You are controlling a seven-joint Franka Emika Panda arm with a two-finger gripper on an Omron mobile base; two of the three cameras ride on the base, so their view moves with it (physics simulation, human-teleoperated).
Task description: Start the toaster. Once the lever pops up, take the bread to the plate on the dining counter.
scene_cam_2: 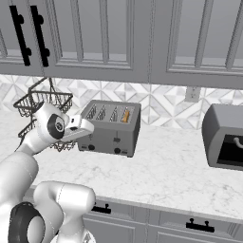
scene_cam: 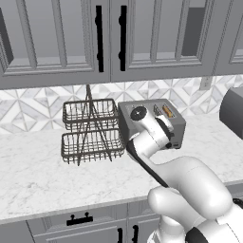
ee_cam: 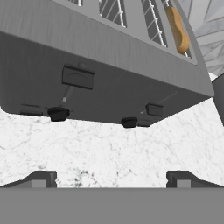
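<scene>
The grey toaster (ee_cam: pixel 109 65) (scene_cam: pixel 142 110) (scene_cam_2: pixel 112 127) stands on the marble worktop, its front face towards my gripper (ee_cam: pixel 112 179). The gripper is open and hangs a short way in front of that face, touching nothing. The bread (ee_cam: pixel 177 29) (scene_cam: pixel 167 111) (scene_cam_2: pixel 126 115) stands in the end slot. Two dark levers show on the front. The left lever (ee_cam: pixel 78 76) sits at the top of its track. The right lever (ee_cam: pixel 154 109), under the bread's side, sits low in its track. The plate and the dining counter are out of view.
A two-tier wire basket rack (scene_cam: pixel 90 130) stands just left of the toaster. A dark grey appliance (scene_cam_2: pixel 225 137) sits further right on the worktop (scene_cam_2: pixel 161 171). Wall cabinets (scene_cam: pixel 57 38) hang above. Black knobs (ee_cam: pixel 57 113) line the toaster's lower front.
</scene>
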